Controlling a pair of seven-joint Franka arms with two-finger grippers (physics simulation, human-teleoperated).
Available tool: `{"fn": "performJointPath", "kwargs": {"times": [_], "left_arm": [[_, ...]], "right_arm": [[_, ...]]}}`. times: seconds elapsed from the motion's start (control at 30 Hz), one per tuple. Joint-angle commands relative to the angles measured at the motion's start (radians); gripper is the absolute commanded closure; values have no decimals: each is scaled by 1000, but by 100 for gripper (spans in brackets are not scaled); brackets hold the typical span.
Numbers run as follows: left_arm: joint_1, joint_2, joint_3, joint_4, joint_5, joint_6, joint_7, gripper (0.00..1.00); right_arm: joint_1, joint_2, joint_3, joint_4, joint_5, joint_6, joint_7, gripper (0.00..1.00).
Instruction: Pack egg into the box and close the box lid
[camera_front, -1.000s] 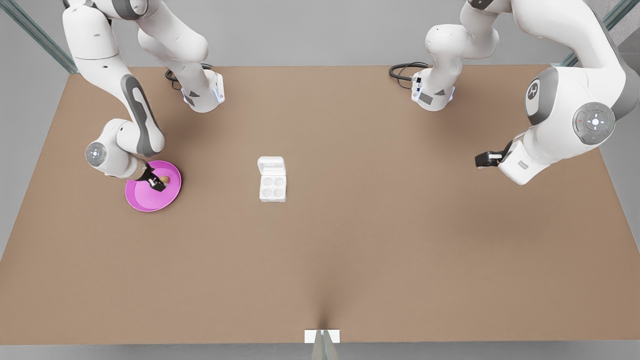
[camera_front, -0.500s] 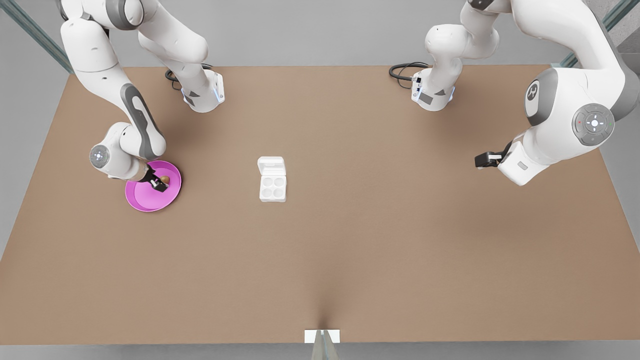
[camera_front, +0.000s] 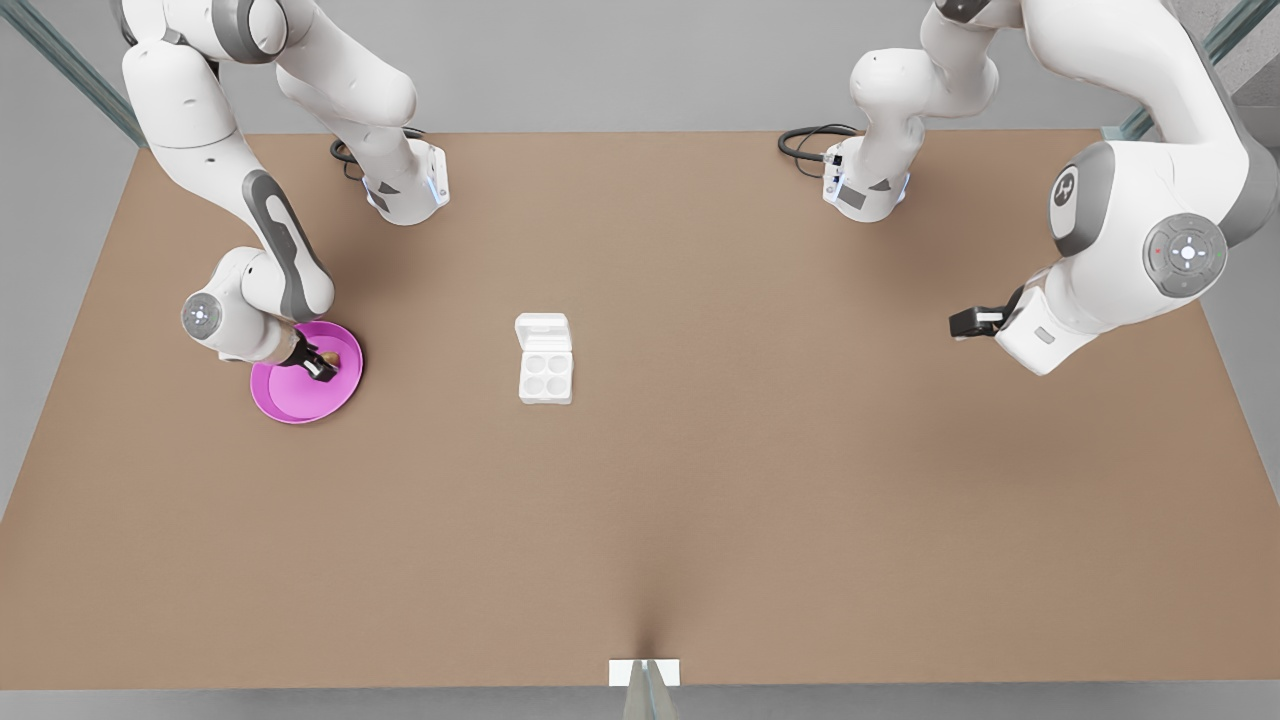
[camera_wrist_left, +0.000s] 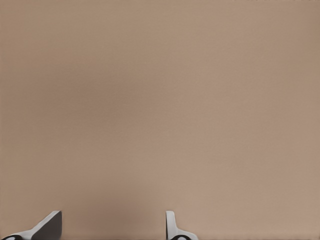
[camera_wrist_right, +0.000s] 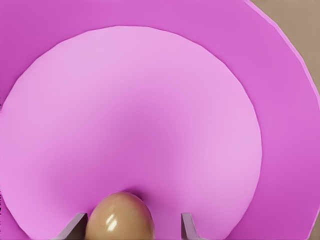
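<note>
A brown bench (camera_front: 700, 480) carries a round pink plate (camera_front: 290, 400) toward the front view's left and a small white box (camera_front: 546, 375) near the middle. 2 white robot arms reach over it.

The right tool (camera_front: 318, 364) is down in the plate, its 2 fingers spread, one on each side of the egg (camera_front: 331, 359). In the right wrist view the egg (camera_wrist_right: 120, 217) sits between the fingers (camera_wrist_right: 75, 227) with a gap on at least 1 side, so it looks bracketed but not yet pinched. The left tool (camera_front: 968, 320) waits above bare bench at the front view's right, well apart from everything, its fingers (camera_wrist_left: 47, 226) spread and holding nothing.

Judging progress: the task is at its start. The egg rests on the plate, well apart from the box, so the grasp, the carry, the placing into a cup and the closing of the lid are all left to do.

The egg is small, tan-brown, oval and glossy with a bright highlight. The box shows 4 round empty cups, and the box lid (camera_front: 543, 330) lies flipped open behind them, on the far side from the camera
</note>
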Motion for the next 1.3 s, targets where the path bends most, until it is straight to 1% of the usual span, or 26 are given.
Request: {"fn": "performJointPath", "kwargs": {"times": [0.0, 0.27, 1.07, 1.27], "left_arm": [[0, 0, 0, 0, 0, 2, 0, 0], [0, 1, 0, 0, 0, 2, -2, 0], [0, 0, 0, 0, 2, 0, 0, 0], [0, 0, 0, -2, 0, 0, -2, 0]], "right_arm": [[0, 0, 0, 2, 0, 0, 0, 35], [-3, 2, 0, 5, 2, 0, -9, 45], [-12, 3, 3, 15, 0, -2, -9, 44], [2, 0, 12, 72, 2, -17, -8, 42]]}}
